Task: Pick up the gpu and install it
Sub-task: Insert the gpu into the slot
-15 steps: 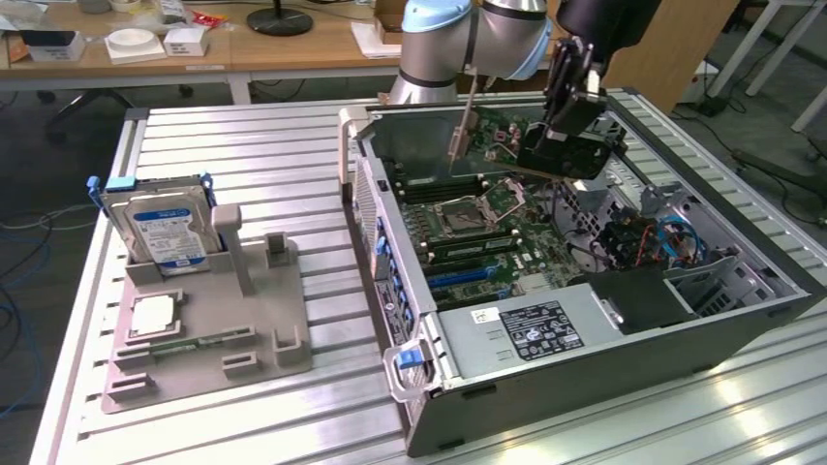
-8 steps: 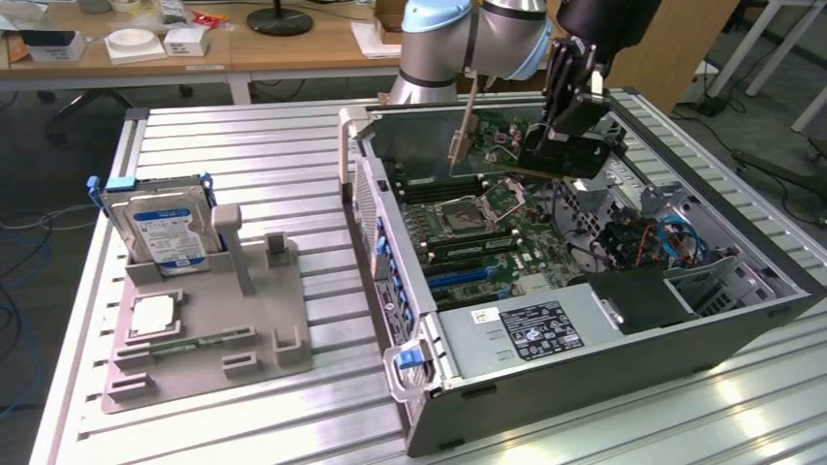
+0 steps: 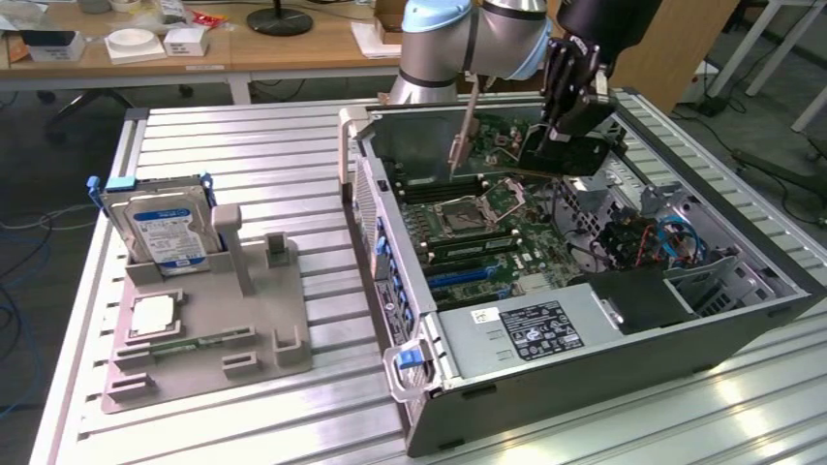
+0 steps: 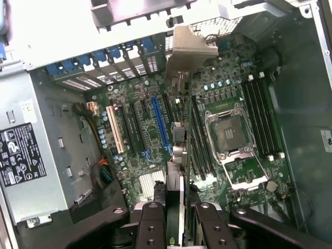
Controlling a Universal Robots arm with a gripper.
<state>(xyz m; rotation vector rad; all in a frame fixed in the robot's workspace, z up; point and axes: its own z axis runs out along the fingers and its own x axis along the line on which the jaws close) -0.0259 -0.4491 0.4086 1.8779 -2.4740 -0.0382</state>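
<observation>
The gpu (image 3: 460,131) is a thin dark card with a silvery bracket at one end. It hangs above the motherboard inside the open computer case (image 3: 607,358). My gripper (image 3: 565,136) is shut on the card's end opposite the bracket. In the wrist view the gpu (image 4: 175,181) shows edge-on between my two black fingers (image 4: 152,225), with its bracket (image 4: 189,49) toward the case's rear wall. The card sits over the motherboard between the blue expansion slot (image 4: 161,124) and the memory slots, clear of the board.
A grey fixture (image 3: 259,320) at the exterior view's left holds an upright blue-labelled hard drive (image 3: 162,228) and a small silver CPU chip (image 3: 153,315). Inside the case are a power supply (image 3: 543,325), an empty CPU socket (image 4: 228,132) and cables (image 3: 665,242).
</observation>
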